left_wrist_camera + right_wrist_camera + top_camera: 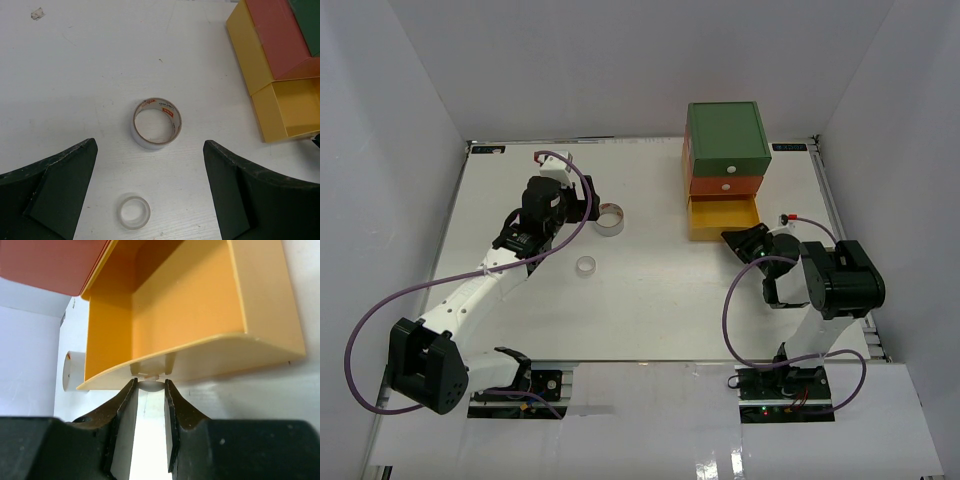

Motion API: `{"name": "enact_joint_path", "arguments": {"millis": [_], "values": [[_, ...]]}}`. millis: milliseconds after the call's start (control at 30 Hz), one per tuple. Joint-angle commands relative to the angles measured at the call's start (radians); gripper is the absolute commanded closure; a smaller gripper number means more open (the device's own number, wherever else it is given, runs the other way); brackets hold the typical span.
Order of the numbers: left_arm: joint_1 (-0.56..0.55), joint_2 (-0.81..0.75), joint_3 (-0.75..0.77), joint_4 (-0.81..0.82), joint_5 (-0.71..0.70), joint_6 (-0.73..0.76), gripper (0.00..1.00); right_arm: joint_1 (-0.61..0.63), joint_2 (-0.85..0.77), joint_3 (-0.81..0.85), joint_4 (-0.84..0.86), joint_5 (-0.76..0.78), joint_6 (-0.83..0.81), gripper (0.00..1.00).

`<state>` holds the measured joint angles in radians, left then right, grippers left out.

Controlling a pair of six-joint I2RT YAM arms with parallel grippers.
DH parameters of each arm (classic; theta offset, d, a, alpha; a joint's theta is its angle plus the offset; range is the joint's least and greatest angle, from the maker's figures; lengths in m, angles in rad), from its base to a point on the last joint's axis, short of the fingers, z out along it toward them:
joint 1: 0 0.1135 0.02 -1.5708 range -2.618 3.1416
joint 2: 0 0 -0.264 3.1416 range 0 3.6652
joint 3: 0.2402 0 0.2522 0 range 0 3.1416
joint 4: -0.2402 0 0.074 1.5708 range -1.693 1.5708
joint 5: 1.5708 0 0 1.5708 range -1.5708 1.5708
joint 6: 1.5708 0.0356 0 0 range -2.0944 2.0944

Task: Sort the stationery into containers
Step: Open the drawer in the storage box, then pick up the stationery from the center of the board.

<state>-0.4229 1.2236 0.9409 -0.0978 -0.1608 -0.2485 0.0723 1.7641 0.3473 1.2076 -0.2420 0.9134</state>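
Note:
The stacked unit stands at the back right with a green drawer [725,135], an orange drawer [725,186] and a yellow drawer [723,216]. The yellow drawer is pulled out and empty [185,305]. My right gripper [736,239] is shut on the yellow drawer's white knob [150,386]. My left gripper [587,208] hangs open and empty above the table [150,165]. The grey tape roll [610,220] lies just beyond its fingertips [156,123]. The smaller whitish roll [586,266] lies nearer, between the fingers [133,211]. No highlighters or pens are in view.
White walls enclose the table on three sides. The drawer unit's orange [277,35] and yellow [295,107] parts show at the right of the left wrist view. A whitish cylinder [75,371] shows left of the yellow drawer in the right wrist view.

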Motion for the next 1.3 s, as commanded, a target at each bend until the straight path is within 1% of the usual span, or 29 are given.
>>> {"name": "enact_joint_path", "arguments": {"millis": [0,100,133,200,233,267,300,333,433,500,533,600,633,667,767,800,833,867,900,933,967,1000,1100,1133,1167,1200,1233,1267], "values": [[0.001,-0.004,0.004,0.003,0.014,-0.003,0.02,-0.003,-0.064,-0.042,0.041,0.000,-0.001,0.78],[0.001,-0.003,0.004,0.003,0.010,-0.002,0.02,-0.003,-0.086,-0.053,0.021,-0.019,-0.008,0.73],[0.001,-0.003,0.004,0.003,0.007,-0.002,0.02,-0.003,-0.097,-0.057,0.023,-0.031,-0.010,0.68],[0.001,-0.001,0.004,0.003,0.004,0.000,0.02,-0.003,-0.112,-0.060,0.012,-0.042,-0.016,0.62],[0.001,-0.001,0.004,0.003,0.004,0.000,0.02,-0.003,-0.123,-0.059,-0.029,-0.046,-0.024,0.54],[0.001,0.002,0.004,0.003,0.003,0.000,0.02,-0.003,-0.152,-0.054,-0.063,-0.045,-0.048,0.52],[0.001,0.004,0.006,0.001,0.006,0.000,0.02,-0.002,-0.166,-0.053,-0.094,-0.043,-0.062,0.45],[0.001,0.004,0.006,0.001,0.007,0.000,0.02,-0.002,-0.181,-0.051,-0.155,-0.036,-0.074,0.42],[0.001,0.010,0.009,0.000,0.014,-0.003,0.02,-0.002,-0.239,-0.047,-0.245,-0.022,-0.126,0.35],[0.001,0.010,0.009,-0.002,0.010,-0.003,0.02,0.003,-0.288,-0.045,-0.334,-0.017,-0.180,0.33],[0.001,0.011,0.007,-0.003,0.007,-0.003,0.02,0.007,-0.332,-0.041,-0.429,0.000,-0.204,0.32],[0.001,0.011,0.009,-0.005,0.001,-0.003,0.02,0.029,-0.382,-0.030,-0.520,0.021,-0.261,0.31],[0.001,0.011,0.010,-0.005,0.000,-0.005,0.02,0.040,-0.408,-0.013,-0.564,0.044,-0.318,0.31],[0.001,0.011,0.010,-0.005,-0.003,-0.006,0.02,0.050,-0.455,-0.001,-0.653,0.053,-0.347,0.30],[0.003,0.016,0.018,-0.017,-0.019,-0.021,0.02,0.121,-0.537,0.068,-0.772,0.108,-0.465,0.30],[0.003,0.019,0.021,-0.029,-0.028,-0.028,0.02,0.179,-0.549,0.094,-0.848,0.134,-0.497,0.30],[0.004,0.025,0.027,-0.034,-0.045,-0.037,0.02,0.214,-0.558,0.158,-0.885,0.179,-0.560,0.30],[0.009,0.030,0.029,-0.039,-0.057,-0.041,0.02,0.246,-0.554,0.192,-0.917,0.196,-0.588,0.30],[0.013,0.034,0.032,-0.054,-0.068,-0.049,0.02,0.314,-0.543,0.228,-0.969,0.210,-0.614,0.30],[0.018,0.045,0.036,-0.065,-0.091,-0.069,0.02,0.348,-0.508,0.264,-0.991,0.217,-0.636,0.30],[0.035,0.050,0.045,-0.072,-0.100,-0.077,0.02,0.409,-0.484,0.339,-1.011,0.221,-0.663,0.30],[0.045,0.053,0.050,-0.092,-0.111,-0.089,0.02,0.440,-0.456,0.379,-1.029,0.221,-0.676,0.30],[0.090,0.054,0.055,-0.112,-0.141,-0.133,0.02,0.564,-0.291,0.540,-1.105,0.239,-0.715,0.31],[0.113,0.051,0.053,-0.114,-0.146,-0.149,0.02,0.595,-0.257,0.579,-1.109,0.237,-0.722,0.31],[0.124,0.042,0.050,-0.114,-0.155,-0.153,0.02,0.647,-0.217,0.655,-1.117,0.237,-0.728,0.31],[0.133,0.039,0.049,-0.115,-0.160,-0.156,0.02,0.668,-0.136,0.698,-1.129,0.262,-0.731,0.31],[0.150,0.036,0.049,-0.115,-0.164,-0.158,0.02,0.690,-0.096,0.744,-1.169,0.267,-0.732,0.31],[0.157,0.027,0.049,-0.115,-0.178,-0.159,0.02,0.730,-0.054,0.837,-1.189,0.268,-0.735,0.31]]}}
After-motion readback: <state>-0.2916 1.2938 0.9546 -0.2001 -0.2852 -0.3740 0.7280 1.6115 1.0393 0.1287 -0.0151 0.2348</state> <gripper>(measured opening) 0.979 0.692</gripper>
